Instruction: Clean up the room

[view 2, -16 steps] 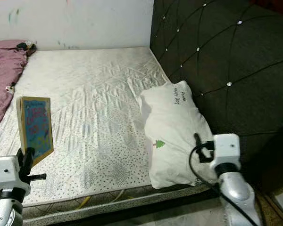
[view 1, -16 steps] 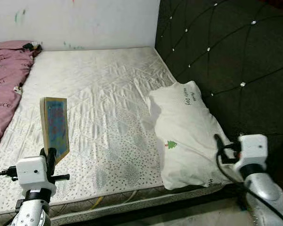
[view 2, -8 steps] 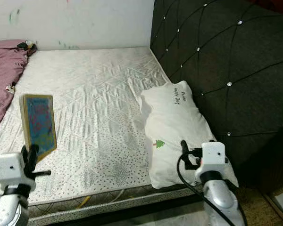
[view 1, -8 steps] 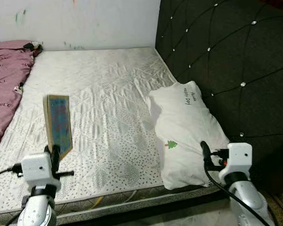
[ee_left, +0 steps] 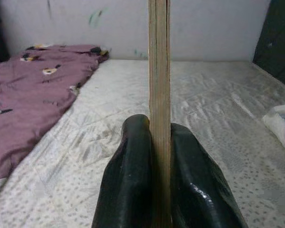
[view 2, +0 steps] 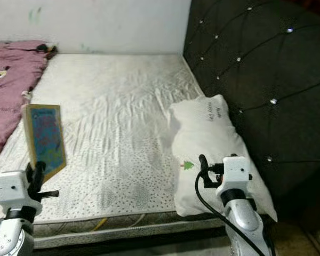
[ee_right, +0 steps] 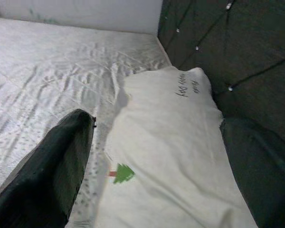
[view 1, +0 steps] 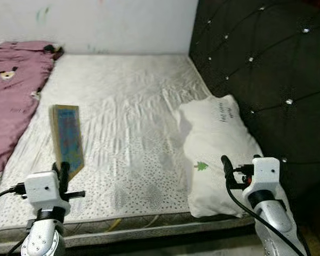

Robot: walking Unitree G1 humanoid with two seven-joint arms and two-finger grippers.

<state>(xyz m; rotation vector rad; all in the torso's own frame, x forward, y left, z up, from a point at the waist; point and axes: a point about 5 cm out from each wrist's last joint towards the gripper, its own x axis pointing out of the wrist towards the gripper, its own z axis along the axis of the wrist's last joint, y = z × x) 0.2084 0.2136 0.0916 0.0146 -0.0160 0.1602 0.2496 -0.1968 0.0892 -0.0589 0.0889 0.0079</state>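
My left gripper (view 1: pixel 62 172) is shut on a thin picture book (view 1: pixel 68 140) with a blue cover, held upright over the near left part of the mattress (view 1: pixel 128 96). The left wrist view looks along the book's edge (ee_left: pixel 159 71), with a black finger (ee_left: pixel 128 185) pressed on each side. A white pillow (view 1: pixel 218 144) with a small green tree print lies by the headboard. My right gripper (ee_right: pixel 152 185) hangs open just before the pillow's near end, one finger (ee_right: pixel 52 171) over the mattress side and the other by the headboard side.
A dark tufted headboard (view 1: pixel 266 64) walls off the right. A purple blanket (view 1: pixel 13 90) lies bunched along the mattress's left side. A white wall (view 1: pixel 117 24) stands behind the bed. The mattress's front edge (view 1: pixel 138 224) runs just before my arms.
The whole picture has slid to the right, so the camera turned left. My right gripper came in from beside the headboard to the pillow's near end. The book stays gripped upright.
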